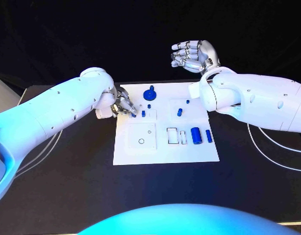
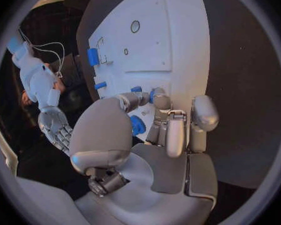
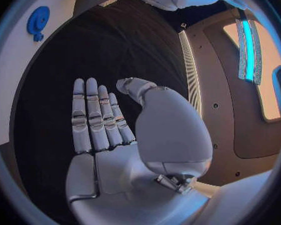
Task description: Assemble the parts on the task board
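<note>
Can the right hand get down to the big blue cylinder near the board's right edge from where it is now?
Probably yes. The right hand is raised beyond the board's far edge, open and holding nothing, and the big blue cylinder lies uncovered on the task board. The left hand works at the far-left part, well clear.

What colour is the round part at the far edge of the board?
Blue: the round part shows best in the head view.

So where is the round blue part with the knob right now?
In the head view the round blue part sits at the far edge of the task board, near its middle, just beyond the left robot hand.
</note>
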You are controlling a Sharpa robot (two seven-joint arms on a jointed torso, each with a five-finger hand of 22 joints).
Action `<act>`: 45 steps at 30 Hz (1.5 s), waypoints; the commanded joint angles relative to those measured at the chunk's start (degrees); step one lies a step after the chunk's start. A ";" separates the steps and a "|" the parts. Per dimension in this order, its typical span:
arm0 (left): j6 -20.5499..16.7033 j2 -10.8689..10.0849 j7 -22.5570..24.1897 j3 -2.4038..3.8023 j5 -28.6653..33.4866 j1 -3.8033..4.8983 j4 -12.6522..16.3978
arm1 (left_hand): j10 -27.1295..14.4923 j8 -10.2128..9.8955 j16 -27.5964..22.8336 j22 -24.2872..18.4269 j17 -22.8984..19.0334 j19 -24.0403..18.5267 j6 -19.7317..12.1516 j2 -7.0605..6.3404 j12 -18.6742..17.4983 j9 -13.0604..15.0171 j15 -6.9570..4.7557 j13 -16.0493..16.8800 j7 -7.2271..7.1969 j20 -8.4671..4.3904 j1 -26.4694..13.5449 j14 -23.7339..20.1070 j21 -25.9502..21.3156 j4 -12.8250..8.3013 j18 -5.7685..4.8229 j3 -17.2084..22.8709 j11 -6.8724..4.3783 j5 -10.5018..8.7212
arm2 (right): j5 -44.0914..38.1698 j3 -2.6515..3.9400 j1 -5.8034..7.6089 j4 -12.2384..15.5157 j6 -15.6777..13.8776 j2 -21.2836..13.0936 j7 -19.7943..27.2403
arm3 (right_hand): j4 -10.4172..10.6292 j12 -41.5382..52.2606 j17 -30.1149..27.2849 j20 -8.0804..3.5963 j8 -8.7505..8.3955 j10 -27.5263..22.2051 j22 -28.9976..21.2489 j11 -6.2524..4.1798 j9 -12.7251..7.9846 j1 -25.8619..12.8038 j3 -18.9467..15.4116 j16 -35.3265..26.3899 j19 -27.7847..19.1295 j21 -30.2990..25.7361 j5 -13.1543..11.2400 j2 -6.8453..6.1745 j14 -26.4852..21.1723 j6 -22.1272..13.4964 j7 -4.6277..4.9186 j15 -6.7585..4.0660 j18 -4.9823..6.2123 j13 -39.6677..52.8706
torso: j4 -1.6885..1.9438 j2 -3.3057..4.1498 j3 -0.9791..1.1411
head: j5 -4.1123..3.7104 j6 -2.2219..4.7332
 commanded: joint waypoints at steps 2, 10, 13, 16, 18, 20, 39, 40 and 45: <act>0.43 0.13 -0.37 -0.08 -0.95 -0.18 -0.10 | 0.41 -0.24 0.19 -0.14 11.64 -0.28 -0.19 0.11 0.40 0.33 -0.05 0.24 -0.39 0.29 -0.05 4.85 -0.41 -8.60 -0.53 7.46 -0.27 -0.20 | -0.09 0.02 -0.02 -0.01 1.17 -0.02 0.50 | -0.36 -0.19 -0.04 0.36 -0.22 0.20 -0.05 0.10 -0.07 -0.34 -0.05 -0.40 0.12 -0.39 0.32 -0.02 0.01 -0.24 1.66 0.22 0.27 -0.05 | 0.02 -0.02 -0.04 | -0.06 0.01; 1.61 0.13 -0.46 -0.20 -0.99 -0.20 0.04 | 0.29 -0.30 0.16 -0.36 11.57 -0.38 -0.41 -0.55 0.17 0.70 -0.12 -0.03 -0.53 0.24 0.07 4.82 -0.67 -8.31 -0.51 5.29 -0.36 -0.21 | -0.09 0.01 -0.03 0.00 1.35 -0.06 0.42 | -0.43 -0.24 -0.14 0.41 -0.29 0.13 -0.26 0.14 -0.10 -0.33 -0.05 -0.56 0.03 -0.42 0.46 -0.03 -0.05 -0.32 1.70 0.27 0.26 -0.22 | -0.02 -0.01 -0.04 | 0.00 0.10; 1.42 0.15 -0.45 -0.26 -1.04 -0.22 -0.01 | 0.24 -0.54 0.10 -0.60 11.42 -0.42 -0.44 -0.91 0.05 0.92 -0.23 -0.23 -0.88 0.15 -0.53 4.75 -0.98 -6.49 -0.49 1.98 -0.58 -0.59 | -0.09 0.00 -0.04 0.01 1.38 -0.06 0.41 | -0.46 -0.28 -0.19 0.44 -0.33 0.09 -0.38 0.17 -0.11 -0.34 -0.06 -0.66 -0.03 -0.43 0.50 -0.04 -0.10 -0.37 1.72 0.30 0.25 -0.31 | -0.02 -0.04 -0.03 | -0.02 0.10; 0.97 0.15 -0.41 -0.32 -1.26 -0.23 -0.06 | -0.09 -1.13 -0.01 -0.74 11.13 -0.33 -0.30 -1.04 -0.09 0.83 -0.30 -0.47 -1.02 0.03 -0.60 4.63 -1.22 -4.39 -0.49 -1.02 -0.64 -0.79 | -0.09 0.00 -0.04 0.02 1.41 -0.07 0.41 | -0.46 -0.28 -0.19 0.44 -0.33 0.09 -0.38 0.17 -0.11 -0.34 -0.06 -0.66 -0.03 -0.43 0.50 -0.04 -0.10 -0.37 1.72 0.30 0.25 -0.31 | 0.00 0.00 -0.03 | -0.03 0.17; 0.68 0.15 -0.39 -0.35 -1.37 -0.23 -0.10 | -0.14 -1.42 -0.05 -0.82 11.06 -0.28 0.02 -1.20 -0.01 0.74 -0.32 -0.38 -1.01 0.05 -0.98 4.60 -1.34 -2.89 -0.52 -2.77 -0.63 -1.04 | -0.09 0.00 -0.04 0.03 1.43 -0.08 0.41 | -0.46 -0.28 -0.19 0.44 -0.33 0.09 -0.38 0.17 -0.11 -0.34 -0.06 -0.66 -0.03 -0.43 0.50 -0.04 -0.10 -0.37 1.72 0.30 0.25 -0.31 | 0.01 0.01 -0.03 | -0.03 0.18; 0.38 0.15 -0.38 -0.39 -1.48 -0.24 -0.13 | -0.17 -1.74 -0.05 -0.90 11.06 -0.22 0.27 -1.26 0.11 0.65 -0.36 -0.23 -1.03 0.03 -0.93 4.60 -1.45 -1.52 -0.51 -4.51 -0.65 -1.14 | -0.09 0.00 -0.05 0.06 1.45 -0.10 0.41 | -0.48 -0.29 -0.23 0.46 -0.36 0.06 -0.46 0.19 -0.13 -0.35 -0.07 -0.72 -0.07 -0.44 0.51 -0.05 -0.13 -0.40 1.74 0.33 0.25 -0.38 | 0.01 0.04 -0.02 | -0.04 0.19; -0.61 0.05 -0.52 -0.60 -2.57 -0.30 -0.23 | 0.09 -2.54 0.11 -0.44 11.59 0.53 1.45 -2.38 0.79 0.77 -0.39 0.61 -1.08 -0.04 -0.20 4.81 -1.49 6.35 -0.63 -13.51 -0.67 -2.13 | -0.09 -0.01 -0.08 0.11 1.68 -0.16 0.39 | -0.51 -0.31 -0.29 0.49 -0.40 0.03 -0.60 0.22 -0.14 -0.36 -0.08 -0.83 -0.13 -0.44 0.54 -0.03 -0.17 -0.44 1.77 0.36 0.25 -0.48 | 0.03 -0.01 -0.07 | -0.11 0.06; -0.65 0.02 -0.54 -0.61 -2.63 -0.30 -0.23 | 0.08 -2.53 0.10 -0.42 11.58 0.55 1.46 -2.45 0.78 0.79 -0.40 0.57 -1.09 -0.05 -0.15 4.81 -1.48 6.49 -0.63 -13.70 -0.67 -2.14 | -0.09 -0.02 -0.08 0.11 1.69 -0.17 0.39 | -0.51 -0.31 -0.29 0.49 -0.40 0.03 -0.60 0.22 -0.14 -0.36 -0.08 -0.83 -0.13 -0.44 0.54 -0.03 -0.17 -0.44 1.77 0.36 0.25 -0.48 | 0.01 0.00 -0.07 | -0.09 0.07; -0.84 -0.20 -0.62 -0.64 -2.82 -0.33 -0.13 | 0.21 -2.46 0.16 -0.30 11.75 0.67 1.57 -2.77 0.91 0.89 -0.44 0.76 -1.13 -0.08 0.07 4.88 -1.43 7.14 -0.66 -14.69 -0.71 -2.24 | -0.09 -0.02 -0.10 0.12 1.73 -0.21 0.39 | -0.51 -0.31 -0.29 0.49 -0.40 0.03 -0.60 0.22 -0.14 -0.36 -0.08 -0.83 -0.13 -0.44 0.54 -0.03 -0.17 -0.44 1.77 0.36 0.25 -0.48 | 0.00 0.02 -0.07 | -0.06 0.11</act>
